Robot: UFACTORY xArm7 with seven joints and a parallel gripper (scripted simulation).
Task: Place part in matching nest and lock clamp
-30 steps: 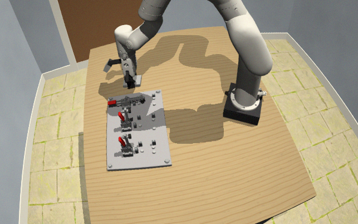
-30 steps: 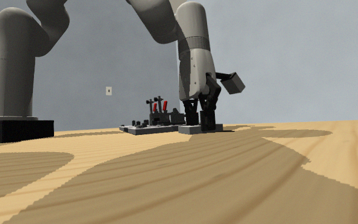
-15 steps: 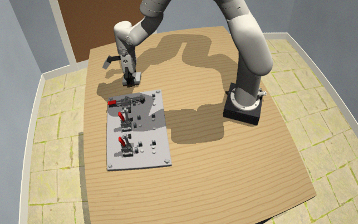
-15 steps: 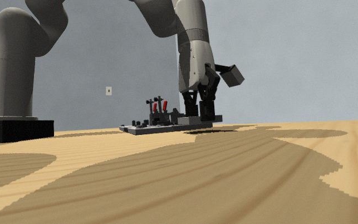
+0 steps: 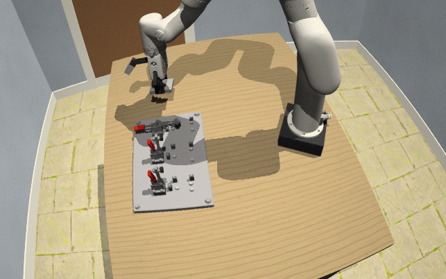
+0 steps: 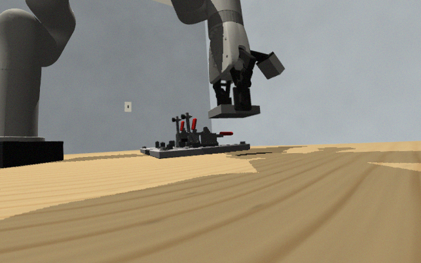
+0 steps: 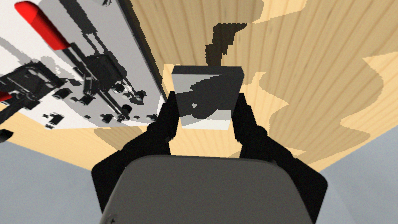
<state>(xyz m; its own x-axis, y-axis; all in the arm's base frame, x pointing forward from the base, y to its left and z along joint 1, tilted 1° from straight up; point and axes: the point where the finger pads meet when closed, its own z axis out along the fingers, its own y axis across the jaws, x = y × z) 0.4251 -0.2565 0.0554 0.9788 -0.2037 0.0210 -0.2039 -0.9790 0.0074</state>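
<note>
The part, a flat grey rectangular block (image 5: 168, 84) (image 6: 220, 112) (image 7: 206, 123), hangs roughly level above the table. My gripper (image 5: 159, 89) (image 6: 234, 106) (image 7: 205, 101) is shut on it, with one finger against each long side. The grey fixture plate (image 5: 169, 204) (image 6: 189, 153) has three nests. The clamp nearest the part has its red handle (image 5: 139, 128) (image 6: 226, 133) (image 7: 42, 25) lying flat and its bar down; its exact lock is too small to judge. The middle clamp's handle (image 5: 151, 145) and the far clamp's handle (image 5: 152, 176) stand up, with their bars raised.
The held part is beside the fixture's short edge, past the shut clamp. Raised bars and handles stand up from the plate, with small blocks and round pads (image 5: 192, 159) beside them. The robot's black base (image 5: 299, 144) (image 6: 32, 155) stands on the table (image 5: 270, 215).
</note>
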